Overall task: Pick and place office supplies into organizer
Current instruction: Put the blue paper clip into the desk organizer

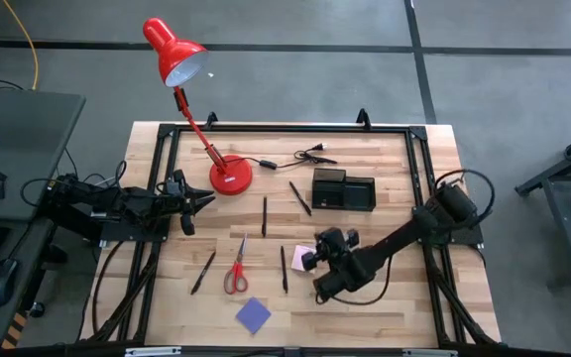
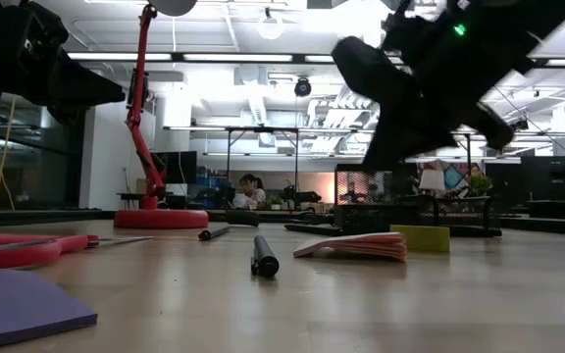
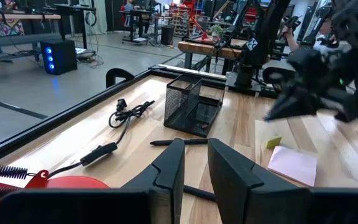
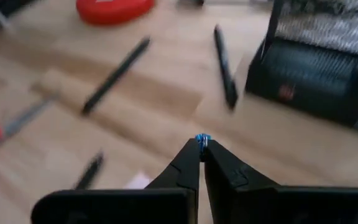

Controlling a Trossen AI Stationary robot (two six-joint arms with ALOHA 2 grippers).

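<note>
- Right gripper (image 4: 200, 144): fingers pressed together, a small blue item held between the tips; raised over the counter (image 1: 385, 297), above the pink note pad (image 1: 302, 256).
- Left gripper (image 3: 193, 155): narrow gap between fingers, nothing held; hangs at the counter's left edge beside the red lamp (image 1: 231, 176).
- Organizer (image 1: 344, 189): one, black mesh, right of centre toward the far side.
- Pens: four counted in the high view, the first (image 1: 264, 215), second (image 1: 299, 197), third (image 1: 203, 271) and fourth (image 1: 284, 268) all lying loose on the wood.
- Scissors (image 1: 236, 273): one pair, red handles, between the third and fourth pens.
- Note pads: two, the pink one and a blue-purple note pad (image 1: 254, 314) near the front edge.
- Small yellow piece (image 3: 273, 142): one, just beside the pink pad.
- Black cable (image 1: 305, 154): one, far side.
</note>
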